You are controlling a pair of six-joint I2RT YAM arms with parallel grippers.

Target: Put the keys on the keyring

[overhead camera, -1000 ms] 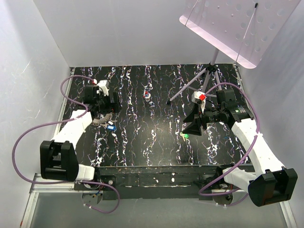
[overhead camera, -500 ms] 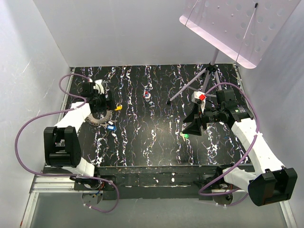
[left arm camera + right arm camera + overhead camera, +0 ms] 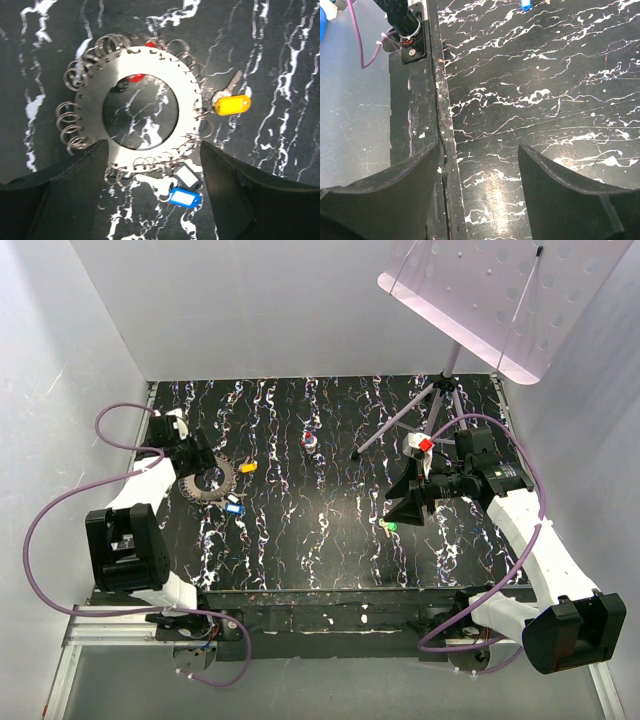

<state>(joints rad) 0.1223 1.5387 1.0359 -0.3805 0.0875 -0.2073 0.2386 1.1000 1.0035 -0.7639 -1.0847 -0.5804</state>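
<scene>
Left gripper, drawn back, narrows parted jaws astride the flat grey toothed metal keyring, a grasp likely; right gripper gapes empty.

No lettering, label, brand or number can be read on anything in view.

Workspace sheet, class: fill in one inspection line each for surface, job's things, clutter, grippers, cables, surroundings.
Surface: black marbled table, no spill seen.
Job's things: keyring lying flat; yellow key and blue key at its rim; red key showing through its hole; green key apart, to the right.
Clutter: red-white-blue blob.
Grippers: left gripper open, over keyring; right gripper open, empty.
Cables: purple cables loop from both arms.
Surroundings: white walls; music stand.
</scene>
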